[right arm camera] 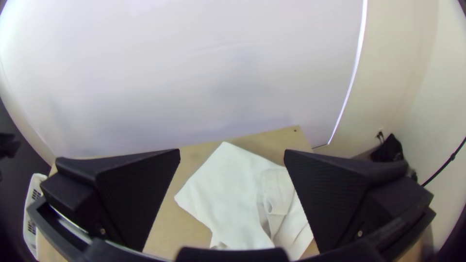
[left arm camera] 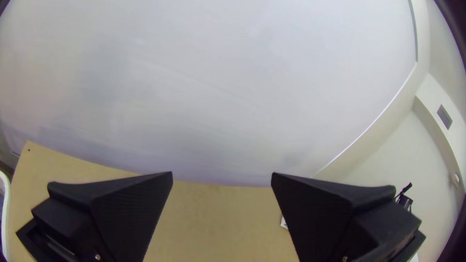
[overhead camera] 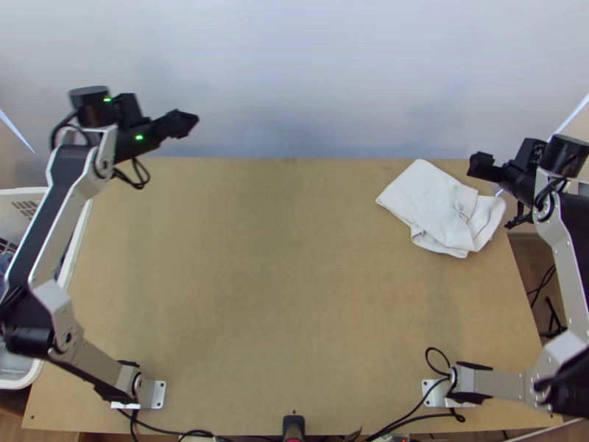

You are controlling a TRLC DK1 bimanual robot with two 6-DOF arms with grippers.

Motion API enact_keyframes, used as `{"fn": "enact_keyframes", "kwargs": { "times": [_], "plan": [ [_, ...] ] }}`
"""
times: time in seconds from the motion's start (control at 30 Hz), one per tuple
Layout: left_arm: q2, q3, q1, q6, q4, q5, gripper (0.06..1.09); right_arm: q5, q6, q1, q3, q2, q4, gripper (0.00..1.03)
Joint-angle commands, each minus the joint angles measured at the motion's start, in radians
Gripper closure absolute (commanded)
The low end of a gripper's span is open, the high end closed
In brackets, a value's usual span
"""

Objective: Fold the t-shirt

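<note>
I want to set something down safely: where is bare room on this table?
The table is bare between the white basket at left and the rumpled white shirt at far right, down to the arms' bases. Crowded: far right corner, with shirt and right gripper.

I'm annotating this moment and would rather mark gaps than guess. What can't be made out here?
- T-shirt's underside and inner layers, top view: its own upper layers hide them, so I can't count the folds.
- Basket's outer part and some contents, top view: cut off by the left edge, partly behind the left arm.
- Part of the right arm, top view: cut off by the right edge.
</note>
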Motion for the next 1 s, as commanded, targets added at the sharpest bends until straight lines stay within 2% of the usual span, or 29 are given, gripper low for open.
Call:
{"fn": "enact_keyframes", "kwargs": {
  "times": [0.0,0.07,0.13,0.23,0.27,0.33,0.4,0.47,0.5,0.63,0.7,0.73,0.8,0.87,0.97],
  "plan": [
    [-0.134,-0.097,0.101,0.014,0.005,-0.003,0.10,0.167,-0.083,0.148,-0.004,-0.132,0.080,0.03],
    [-0.180,-0.141,0.127,0.026,0.009,-0.004,0.10,0.165,-0.084,0.159,-0.036,-0.149,0.168,0.03],
    [-0.215,-0.183,0.156,0.030,0.014,-0.004,0.10,0.165,-0.027,0.150,-0.078,-0.135,0.226,0.03],
    [-0.256,-0.229,0.188,0.031,0.014,-0.004,0.10,0.148,0.172,0.108,-0.076,-0.056,0.235,0.03],
    [-0.269,-0.239,0.196,0.031,0.014,-0.004,0.10,0.130,0.269,0.087,-0.078,-0.026,0.232,0.04],
    [-0.287,-0.253,0.208,0.036,0.011,-0.004,0.10,0.073,0.407,0.061,-0.051,0.078,0.195,0.04],
    [-0.295,-0.259,0.219,0.040,0.009,-0.004,0.10,0.073,0.464,0.050,0.033,0.187,0.084,0.04],
    [-0.296,-0.261,0.226,0.048,0.003,-0.004,0.10,0.095,0.462,0.048,0.105,0.266,-0.009,0.04],
    [-0.296,-0.261,0.229,0.053,0.002,-0.004,0.10,0.142,0.447,0.051,0.153,0.300,-0.070,0.04],
    [-0.298,-0.267,0.239,0.059,0.002,-0.004,0.10,0.199,0.296,0.053,0.324,0.405,-0.265,0.19],
    [-0.296,-0.275,0.237,0.059,0.003,-0.003,0.10,0.205,0.226,0.047,0.412,0.467,-0.364,0.20],
    [-0.296,-0.282,0.237,0.059,0.005,-0.004,0.10,0.211,0.215,0.042,0.459,0.503,-0.426,0.20],
    [-0.296,-0.295,0.232,0.059,0.009,-0.003,0.10,0.211,0.206,0.034,0.556,0.570,-0.533,0.29],
    [-0.298,-0.311,0.228,0.059,0.014,-0.004,0.10,0.213,0.204,0.022,0.599,0.606,-0.564,0.36],
    [-0.304,-0.333,0.228,0.062,0.023,-0.004,0.10,0.231,0.186,0.018,0.620,0.630,-0.587,0.36]
  ]
}}
